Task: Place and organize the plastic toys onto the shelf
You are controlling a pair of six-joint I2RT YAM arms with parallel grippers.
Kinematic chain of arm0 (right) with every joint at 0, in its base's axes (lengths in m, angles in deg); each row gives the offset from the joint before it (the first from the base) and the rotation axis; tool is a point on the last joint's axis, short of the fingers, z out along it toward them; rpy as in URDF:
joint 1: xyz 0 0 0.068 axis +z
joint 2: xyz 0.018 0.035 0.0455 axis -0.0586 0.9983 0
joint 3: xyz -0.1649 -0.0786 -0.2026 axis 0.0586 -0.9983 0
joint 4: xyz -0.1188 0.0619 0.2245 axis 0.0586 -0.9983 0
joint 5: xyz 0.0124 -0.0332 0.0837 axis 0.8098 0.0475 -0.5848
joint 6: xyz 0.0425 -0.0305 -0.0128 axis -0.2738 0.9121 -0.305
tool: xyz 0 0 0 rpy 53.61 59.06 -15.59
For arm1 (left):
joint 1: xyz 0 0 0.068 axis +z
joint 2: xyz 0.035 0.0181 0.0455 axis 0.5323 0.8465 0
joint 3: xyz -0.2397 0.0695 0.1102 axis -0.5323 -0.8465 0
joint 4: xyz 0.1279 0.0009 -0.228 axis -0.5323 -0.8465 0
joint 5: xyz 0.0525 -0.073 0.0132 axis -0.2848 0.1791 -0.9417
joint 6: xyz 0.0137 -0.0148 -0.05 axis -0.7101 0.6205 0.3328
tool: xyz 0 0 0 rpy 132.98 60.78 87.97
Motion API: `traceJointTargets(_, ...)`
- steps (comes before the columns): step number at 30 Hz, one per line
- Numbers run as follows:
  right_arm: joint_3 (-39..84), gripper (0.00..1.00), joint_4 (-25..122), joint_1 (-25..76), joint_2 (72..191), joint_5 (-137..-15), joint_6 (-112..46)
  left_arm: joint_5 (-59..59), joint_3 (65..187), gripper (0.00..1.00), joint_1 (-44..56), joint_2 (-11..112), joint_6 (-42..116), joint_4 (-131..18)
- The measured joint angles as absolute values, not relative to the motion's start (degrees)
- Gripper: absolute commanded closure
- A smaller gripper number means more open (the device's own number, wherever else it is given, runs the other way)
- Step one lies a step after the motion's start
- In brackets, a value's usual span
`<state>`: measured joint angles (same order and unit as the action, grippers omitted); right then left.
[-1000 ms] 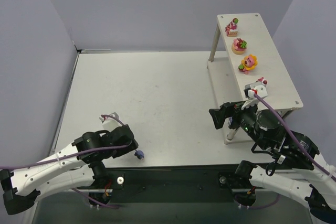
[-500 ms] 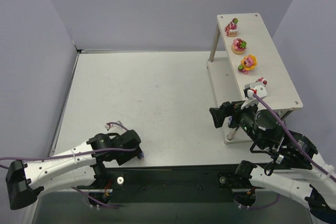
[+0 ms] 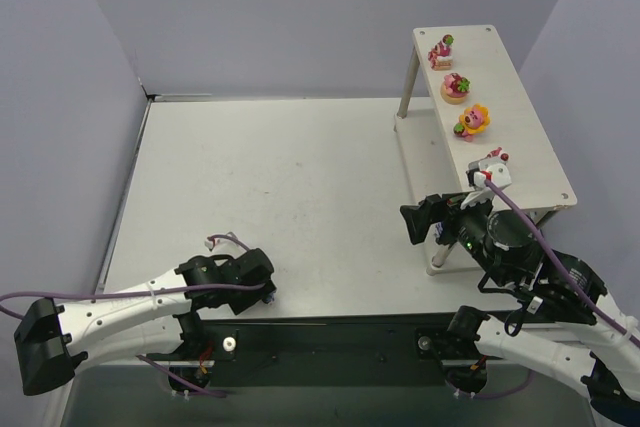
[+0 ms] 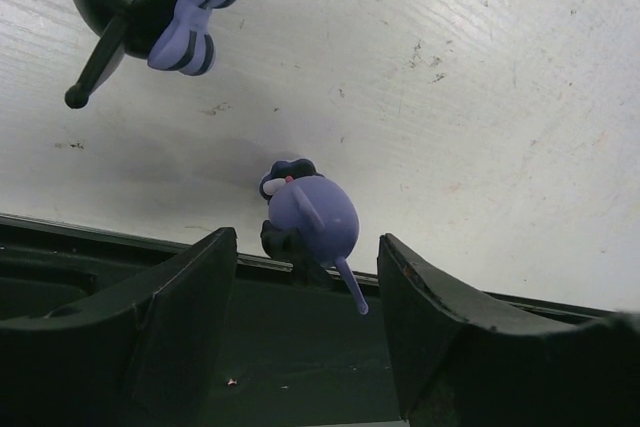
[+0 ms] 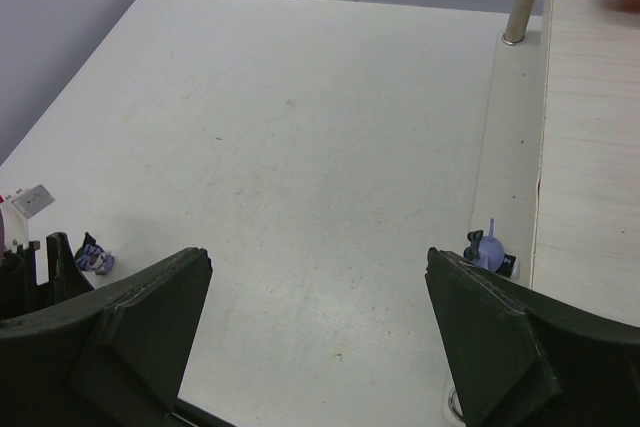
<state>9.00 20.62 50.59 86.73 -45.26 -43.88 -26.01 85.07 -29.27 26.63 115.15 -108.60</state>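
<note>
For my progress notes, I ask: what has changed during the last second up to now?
The left claw moved right along the near edge of the table and now straddles the dark purple toy, jaws open, nothing gripped. The right claw and the bright toys on the shelf stayed as they were.
</note>
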Motion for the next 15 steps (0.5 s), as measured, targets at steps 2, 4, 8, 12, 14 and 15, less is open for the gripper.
traceJointTargets(2, 8.98, 0.06, 20.62, 50.59, 86.47, -45.24, -43.88, -26.01, 84.52, 0.37, -29.27, 26.6, 115.37, -107.92)
traceJointTargets(4, 8.89, 0.06, 20.62, 50.59, 86.3, -45.17, -43.86, -26.01, 83.82, 0.38, -29.27, 26.6, 115.68, -107.42)
traceJointTargets(8, 8.89, 0.06, 20.6, 50.59, 86.27, -45.17, -43.86, -26.01, 83.21, 0.46, -29.27, 26.67, 116.09, -106.83)
traceJointTargets(12, 8.87, 0.06, 20.6, 50.59, 86.25, -45.17, -43.86, -26.01, 83.21, 0.54, -29.27, 26.78, 116.16, -106.11)
traceJointTargets(14, 8.87, 0.06, 20.62, 50.59, 86.25, -45.15, -43.86, -26.03, 83.21, 0.6, -29.27, 26.78, 116.12, -105.93)
traceJointTargets(15, 8.87, 0.06, 20.62, 50.59, 86.25, -45.13, -43.88, -26.05, 83.21, 0.68, -29.27, 26.76, 116.09, -105.71)
